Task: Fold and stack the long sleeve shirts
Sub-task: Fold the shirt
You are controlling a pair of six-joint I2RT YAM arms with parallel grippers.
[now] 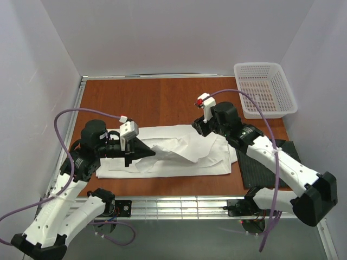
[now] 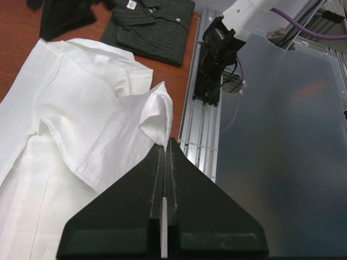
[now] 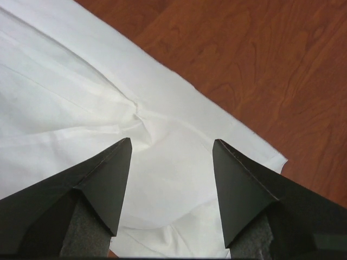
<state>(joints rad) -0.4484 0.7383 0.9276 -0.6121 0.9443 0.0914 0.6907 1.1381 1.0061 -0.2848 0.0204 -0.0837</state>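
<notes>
Top external view: reaches level and rightward with the left end effector [image 1: 149, 153], pinched tight on a raised fold of the white shirt [image 1: 181, 160]. Hovers tilted down with the right end effector [image 3: 172, 142], spread wide, same shirt's edge directly beneath; dark striped shirt [image 1: 255, 172] behind it, under the forearm.

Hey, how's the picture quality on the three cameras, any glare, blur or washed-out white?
Top view: soft, even light, weak shadows; the white shirt is bright but its creases read. Left wrist view: a dull reddish sheen on the grey panel; the left pincer, shut on a shirt fold, is near-featureless black. Right wrist view: the open right pincer is dark, the table grain legible.
</notes>
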